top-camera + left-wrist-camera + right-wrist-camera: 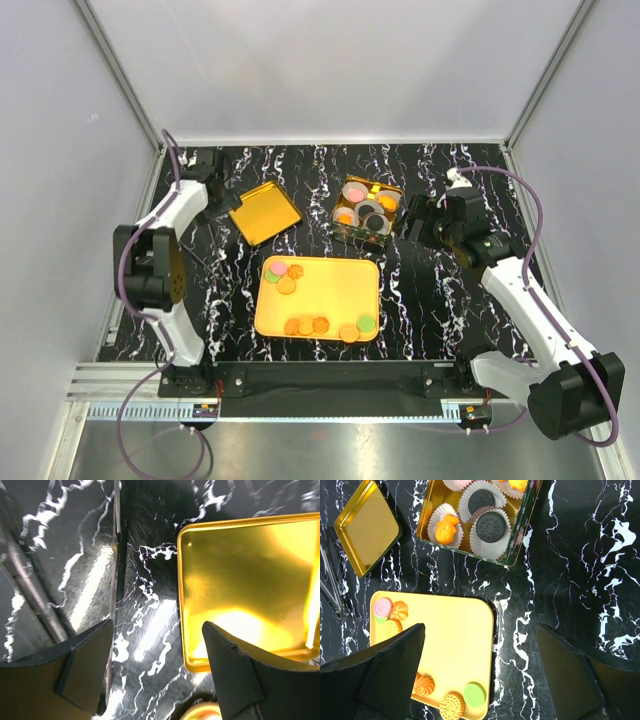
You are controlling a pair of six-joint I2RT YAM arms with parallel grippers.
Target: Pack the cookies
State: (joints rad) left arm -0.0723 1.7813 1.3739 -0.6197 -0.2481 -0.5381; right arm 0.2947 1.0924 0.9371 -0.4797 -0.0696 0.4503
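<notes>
Top external view: nearest the arm bases, on the black, white-veined marble-pattern tabletop [430,290], lies a flat yellow-orange rectangular tray [330,285]. Small round cookies [307,325] sit on it in two groups. A row of orange ones runs along its near edge, with a tan and a green disc towards the right, and a cluster of pink, green and orange sits at its far left corner.

Beyond the tray on the left, a shallow gold square metal lid [265,212] lies flat, turned cornerwise. Beyond it on the right stands a gold-lined, dark-walled square tin [475,555] holding white pleated paper cups [496,546]. More cookies rest in these cups, among them an orange one and two black sandwich ones.

Farthest back on the left, the left gripper [213,192] is just beside the lid's left corner. In its wrist view the dark fingers [85,672] are spread wide, with tabletop and the lid's edge between them.

The right gripper [412,218] is just right of the tin. Its wrist view shows the jaws wide apart and holding nothing, with the tray and tin below.
</notes>
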